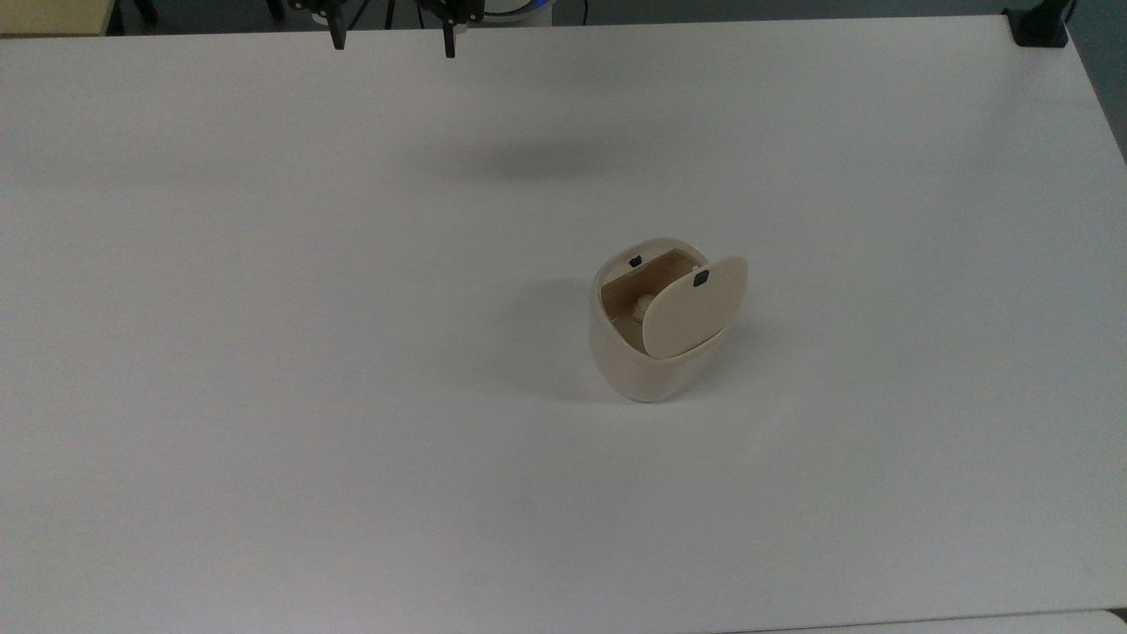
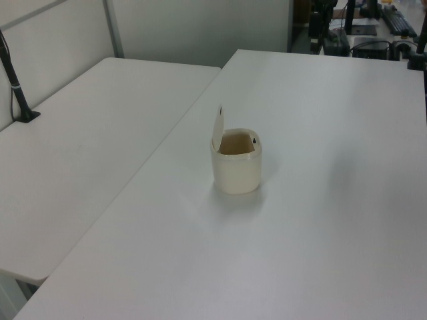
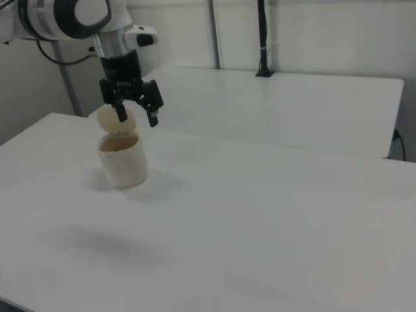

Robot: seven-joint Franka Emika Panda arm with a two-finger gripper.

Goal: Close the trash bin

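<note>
Standing on a white table (image 1: 264,352), the trash bin (image 1: 647,365) is seen a little right of centre in the top view, at about four o'clock from the gripper (image 1: 394,44), which is found at the top edge near eleven o'clock and well apart from the bin. Its two dark fingers (image 1: 337,35) are spread wide, with nothing held between them. The lid (image 1: 696,305) is raised, standing nearly upright at the bin's three o'clock side, and a small black mark is carried on it. A tan interior is exposed, with a pale object lying inside.

In the left view, the bin (image 2: 236,172) is placed near the middle, and the lid (image 2: 217,124) is seen edge-on at its ten o'clock.

In the right view, the bin (image 3: 123,162) sits at nine o'clock, and the gripper (image 3: 137,116) is suspended above it, fingers parted.
</note>
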